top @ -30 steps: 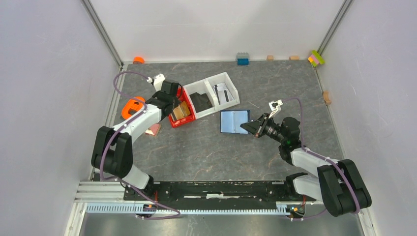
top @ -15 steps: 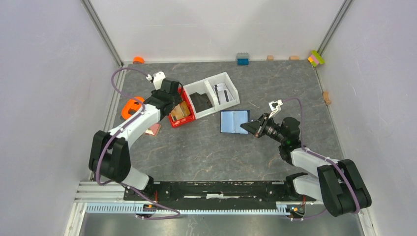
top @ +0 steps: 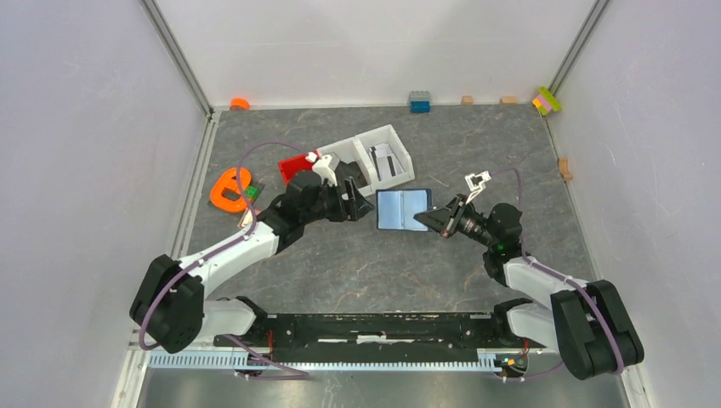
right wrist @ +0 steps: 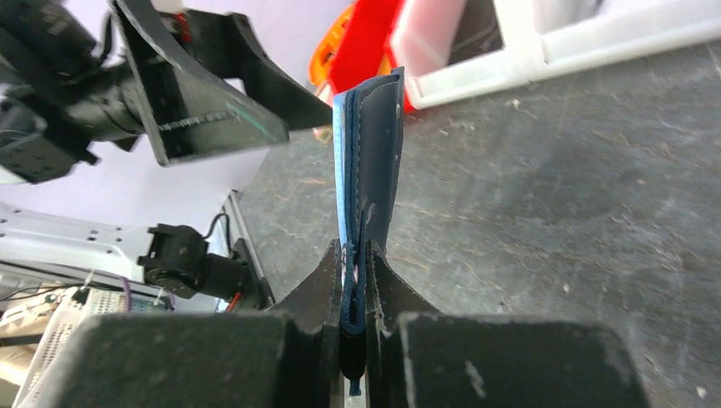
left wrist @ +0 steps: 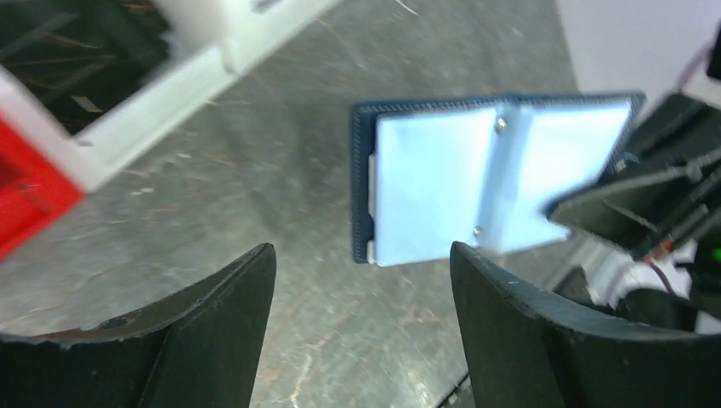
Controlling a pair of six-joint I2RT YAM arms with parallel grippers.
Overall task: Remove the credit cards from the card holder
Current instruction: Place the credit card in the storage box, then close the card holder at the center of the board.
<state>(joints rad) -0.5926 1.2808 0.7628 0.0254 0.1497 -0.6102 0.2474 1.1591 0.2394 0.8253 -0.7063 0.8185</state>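
The right gripper [top: 435, 219] is clamped shut on one thin edge of the card holder [top: 404, 209], which hangs spread open near the middle of the worktop [top: 357, 272], a little toward the far edge. Its pale blue inside faces up. It is held well above the worktop. The left gripper [left wrist: 361, 255] hovers just beside the holder's free edge with its jaws wide apart and nothing between them.

The main risk is that narrow pinch. A pull on a card from the opposite side could swing the holder about the right gripper or drag it out altogether. Only a pale card edge [left wrist: 372, 170] peeks from the pocket nearest the left gripper. The fingers could therefore slide off it, or close on the holder's flap together with the card and tug the whole wallet. With its jaws so wide, the left gripper could also knock the bins just behind it.

Beyond the holder, toward the far edge, stands a white bin [top: 394, 131] with two compartments.
- **Right compartment:** flat light and dark pieces that look like credit cards [top: 384, 160].
- **Left compartment:** something dark, partly hidden by the left arm.

The red bin [top: 296, 162] sits against the white bin's left side, and the arm covers whatever is in it.
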